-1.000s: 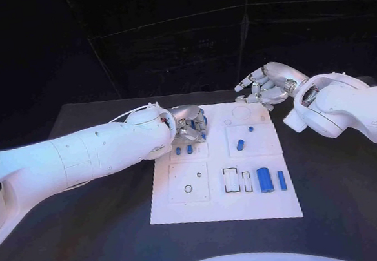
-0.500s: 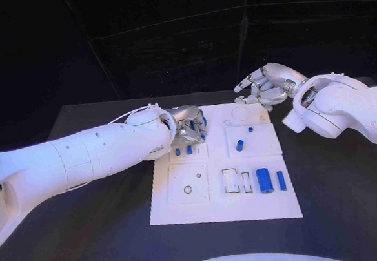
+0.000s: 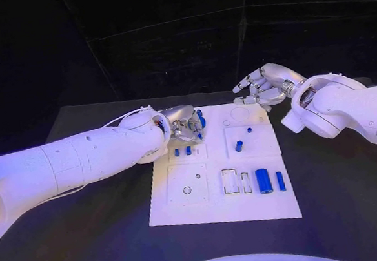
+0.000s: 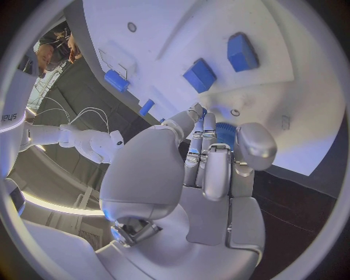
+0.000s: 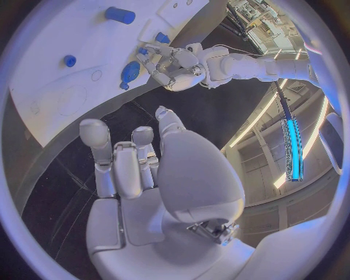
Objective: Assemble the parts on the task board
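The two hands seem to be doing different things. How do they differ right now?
The left hand sits over the board, fingers curled round a blue part; the right hand hangs past the board's far edge, over the black table, and holds nothing. The left hand's fingers are bunched together; the right hand's are loosely spread. Both are silver hands on white arms.

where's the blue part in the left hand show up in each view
Head view: the blue part sits in the left hand at the task board's far left corner.
Left wrist view: a small blue part peeks out at the fingertips.
Right wrist view: small blue part at the other hand's fingertips.
Shared landmark: the white task board.
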Controlling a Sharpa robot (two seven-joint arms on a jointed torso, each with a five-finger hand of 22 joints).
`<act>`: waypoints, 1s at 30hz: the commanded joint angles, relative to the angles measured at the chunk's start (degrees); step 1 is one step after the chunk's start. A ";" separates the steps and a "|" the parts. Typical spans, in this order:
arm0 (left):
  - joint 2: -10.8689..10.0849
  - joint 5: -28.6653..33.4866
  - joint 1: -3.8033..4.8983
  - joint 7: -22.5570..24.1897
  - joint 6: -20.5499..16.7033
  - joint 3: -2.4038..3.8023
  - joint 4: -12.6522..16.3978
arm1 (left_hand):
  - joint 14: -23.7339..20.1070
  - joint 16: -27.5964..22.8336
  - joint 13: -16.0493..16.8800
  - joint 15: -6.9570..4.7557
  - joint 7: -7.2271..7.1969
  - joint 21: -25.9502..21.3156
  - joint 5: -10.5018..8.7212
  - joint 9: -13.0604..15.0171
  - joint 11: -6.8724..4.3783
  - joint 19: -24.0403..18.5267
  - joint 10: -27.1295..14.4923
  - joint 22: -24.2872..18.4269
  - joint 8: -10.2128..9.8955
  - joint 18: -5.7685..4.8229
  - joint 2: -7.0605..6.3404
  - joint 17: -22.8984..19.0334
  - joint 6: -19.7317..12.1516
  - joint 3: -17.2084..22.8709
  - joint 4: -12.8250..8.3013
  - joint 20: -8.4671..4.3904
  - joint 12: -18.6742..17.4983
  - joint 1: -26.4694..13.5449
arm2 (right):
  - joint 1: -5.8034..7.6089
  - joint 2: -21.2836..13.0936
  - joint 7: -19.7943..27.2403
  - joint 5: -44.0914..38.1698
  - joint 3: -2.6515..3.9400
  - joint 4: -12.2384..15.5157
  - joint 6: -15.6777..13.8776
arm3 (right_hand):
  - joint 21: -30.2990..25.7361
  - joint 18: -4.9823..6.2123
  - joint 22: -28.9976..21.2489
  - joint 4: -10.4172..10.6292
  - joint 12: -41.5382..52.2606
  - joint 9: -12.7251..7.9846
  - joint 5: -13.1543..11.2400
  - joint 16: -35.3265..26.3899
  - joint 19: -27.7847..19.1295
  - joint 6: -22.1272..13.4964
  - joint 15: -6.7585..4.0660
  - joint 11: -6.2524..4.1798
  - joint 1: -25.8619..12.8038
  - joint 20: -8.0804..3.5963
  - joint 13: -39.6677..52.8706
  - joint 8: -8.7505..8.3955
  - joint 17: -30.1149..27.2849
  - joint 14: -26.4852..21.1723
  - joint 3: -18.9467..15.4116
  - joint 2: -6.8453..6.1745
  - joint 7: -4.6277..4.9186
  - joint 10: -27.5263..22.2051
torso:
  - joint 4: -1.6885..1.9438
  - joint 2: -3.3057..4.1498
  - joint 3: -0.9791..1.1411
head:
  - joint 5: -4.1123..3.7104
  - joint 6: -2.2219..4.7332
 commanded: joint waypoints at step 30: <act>-6.51 3.38 1.34 -0.42 4.63 1.86 4.17 | 2.02 0.12 -0.28 0.15 0.49 0.34 -0.14 -0.04 0.40 0.01 0.55 0.17 -0.79 -0.91 -1.13 -0.37 0.38 0.87 0.13 -0.13 -1.09 -1.63 | 0.10 0.19 -0.06 -0.30 0.03 -0.85 -0.02 | -0.51 0.84 -0.44 0.15 0.09 -0.06 0.22 -0.62 -0.01 -0.23 -0.43 0.03 0.04 -0.28 -0.33 0.35 -0.48 2.06 0.20 0.14 -0.04 0.12 | -0.10 0.05 -0.01 | 0.90 0.14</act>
